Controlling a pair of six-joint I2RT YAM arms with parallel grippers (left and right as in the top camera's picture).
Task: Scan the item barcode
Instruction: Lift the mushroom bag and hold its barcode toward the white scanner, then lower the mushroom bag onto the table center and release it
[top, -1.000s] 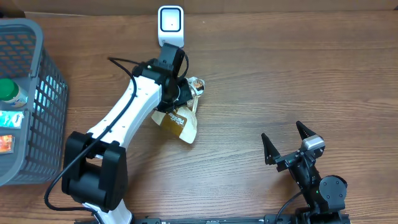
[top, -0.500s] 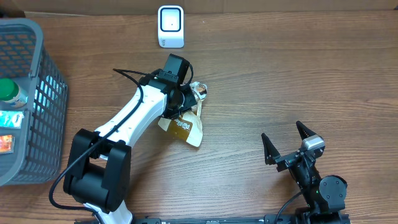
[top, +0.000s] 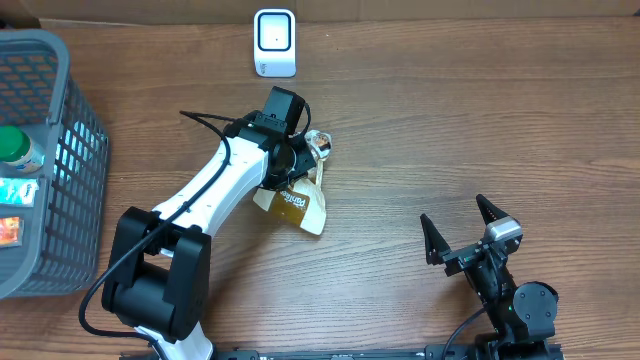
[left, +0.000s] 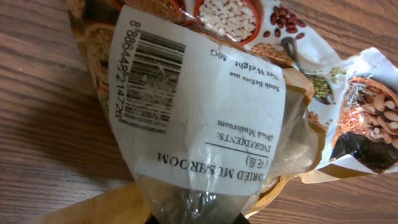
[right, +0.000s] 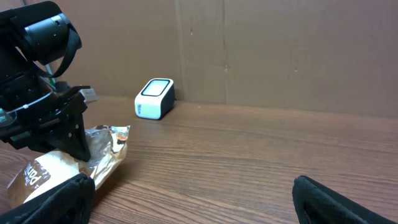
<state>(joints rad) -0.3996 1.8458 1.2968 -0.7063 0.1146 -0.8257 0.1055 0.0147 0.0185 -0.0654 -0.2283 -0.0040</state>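
Left gripper (top: 292, 165) was clenched on the bag (top: 296, 205), pinching it at the clear plastic middle; in the wrist view the dark finger tips met at the bottom edge of the frame with the film bunched between them. I judged this grip deliberate, since it left the printed side uncovered. Right gripper (top: 470, 238) stood released, jaws spread wide, parked at the near right of the table (top: 480, 120), well apart from the bag and holding nothing.

Bag sat mid-table, near my side of the scanner (top: 274, 42) and apart from it. From the right wrist view it appeared to rest on the wood, though I could not tell whether its full weight was down. Basket (top: 60, 150) was off to the left, not involved.

Long axis ran roughly from the scanner side toward me, the crumpled shiny end pointing toward the scanner and the tan end toward me. White label (left: 205, 106) faced the left wrist camera, with the barcode (left: 148, 78) at its far corner, bars readable but slightly creased. It did not face the scanner window, so I judged the scan not yet made.
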